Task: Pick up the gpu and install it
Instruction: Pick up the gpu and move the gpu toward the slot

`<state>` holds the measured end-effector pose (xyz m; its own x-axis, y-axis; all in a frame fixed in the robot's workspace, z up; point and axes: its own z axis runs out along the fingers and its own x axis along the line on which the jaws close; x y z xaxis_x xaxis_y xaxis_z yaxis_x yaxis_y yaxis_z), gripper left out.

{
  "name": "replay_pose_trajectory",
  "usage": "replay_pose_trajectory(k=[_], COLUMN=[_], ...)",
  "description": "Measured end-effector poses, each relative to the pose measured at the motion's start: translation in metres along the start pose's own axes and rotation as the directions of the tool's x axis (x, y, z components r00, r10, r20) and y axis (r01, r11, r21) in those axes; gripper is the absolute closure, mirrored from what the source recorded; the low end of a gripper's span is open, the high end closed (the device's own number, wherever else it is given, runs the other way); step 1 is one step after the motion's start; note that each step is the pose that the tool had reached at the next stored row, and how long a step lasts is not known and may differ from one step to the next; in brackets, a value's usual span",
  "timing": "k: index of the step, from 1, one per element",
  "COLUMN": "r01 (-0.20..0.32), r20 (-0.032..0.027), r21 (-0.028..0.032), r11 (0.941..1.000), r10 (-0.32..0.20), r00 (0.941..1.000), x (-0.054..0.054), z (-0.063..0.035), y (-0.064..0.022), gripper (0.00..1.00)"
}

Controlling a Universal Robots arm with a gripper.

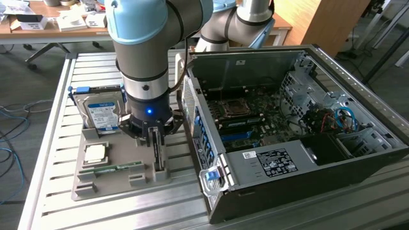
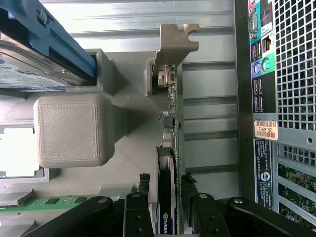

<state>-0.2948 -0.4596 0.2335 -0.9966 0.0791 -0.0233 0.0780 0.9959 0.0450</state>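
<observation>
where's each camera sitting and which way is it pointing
Exterior view: off the arm, above the metal table, looking down at the open computer case and the grey holder; the arm and claw show.
Wrist view: on the wrist, looking along the claw down onto the gpu standing on edge in the grey holder; the claw's dark body shows.
Shared: gpu, grey holder, hard drive, computer case.

I note a slatted metal work table, pale grey, under soft, even light. Around it lies grey floor, with loose blue cables trailing at the exterior view's left. Behind stands a wooden desk, cluttered with white boxes. A light wooden panel rises at the exterior view's right.
</observation>
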Motion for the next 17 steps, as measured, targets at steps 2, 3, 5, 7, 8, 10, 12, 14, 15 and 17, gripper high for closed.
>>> replay_pose_trajectory(k=[2,3,5,7,8,10,12,14,15,17], r01=[0.0,0.0,0.0,0.0,0.0,0.0,0.0,0.0,0.0,0.0], r20=[0.0,-0.0001,-0.0001,-0.0001,-0.0001,-0.0002,0.0001,0.0001,0.0001,0.0], r21=[-0.0001,0.0,0.0,0.0001,0.0001,0.0001,0.0,0.0,0.0,0.0001], r11=[1.0,1.0,1.0,1.0,1.0,1.0,1.0,1.0,1.0,1.0], r10=[0.0,0.0,0.0,0.0,0.0,0.0,0.0,0.0,0.0,0.0], r00=[1.0,1.0,1.0,1.0,1.0,1.0,1.0,1.0,1.0,1.0], x=[0.0001,0.0001,0.0001,0.0001,0.0,0.0004,0.0007,0.0007,0.0007,0.0007], z=[0.0014,0.0013,0.0013,0.0013,0.0014,0.0013,0.0014,0.0014,0.0014,0.0013], y=[-0.0001,-0.0001,-0.0001,-0.0001,-0.0001,-0.0001,-0.0001,-0.0001,-0.0001,-0.0001], gripper=[0.61,0.61,0.61,0.61,0.61,0.61,0.61,0.61,0.61,0.61])
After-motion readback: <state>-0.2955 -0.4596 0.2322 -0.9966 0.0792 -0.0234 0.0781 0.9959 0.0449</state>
